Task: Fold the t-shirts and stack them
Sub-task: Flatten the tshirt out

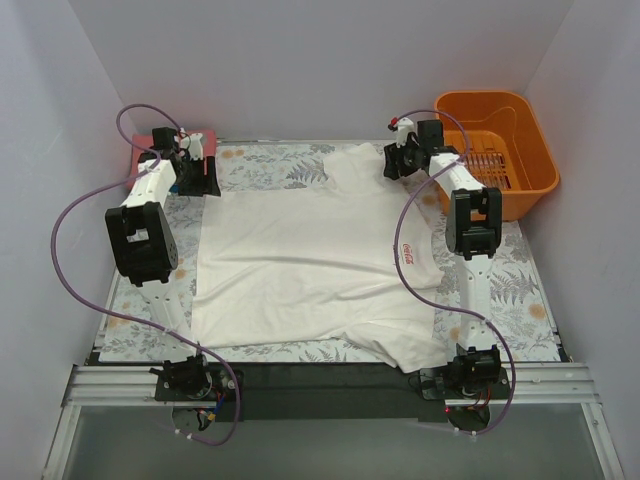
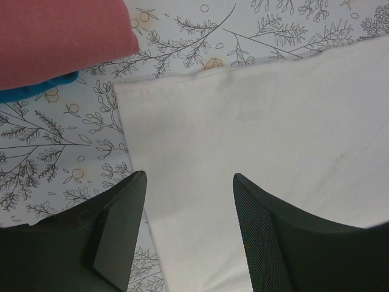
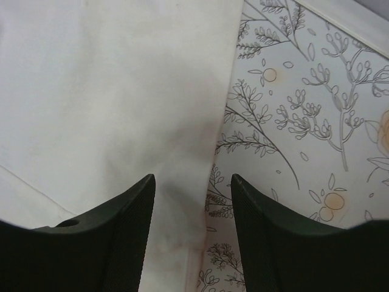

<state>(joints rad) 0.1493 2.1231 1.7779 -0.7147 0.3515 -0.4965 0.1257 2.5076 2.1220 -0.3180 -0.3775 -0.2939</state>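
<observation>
White t-shirt [image 1: 300, 260]: it lies spread flat in the middle of the bench, on the floral cover [image 2: 61, 152]. A small piece of its red print [image 1: 413, 250] shows at the right edge.

The left hand [image 2: 189, 176] hangs over the far left corner of the shirt. Its jaws are wide apart and hold nothing. One finger is over the cover and the other over the cloth, so the hem runs between them.

The right hand [image 3: 192, 177] is set likewise at the far right edge, parted and empty, straddling the border.

This paired placement suggests a two-point pickup, so that the far edge can be lifted evenly for the first fold.

The salmon-red t-shirt [image 2: 61, 36] rests on the blue t-shirt [image 2: 42, 87] at the far left corner, just beside the left hand, and apparently forms the stack. The orange basket [image 1: 535, 165] stands at the far right.
</observation>
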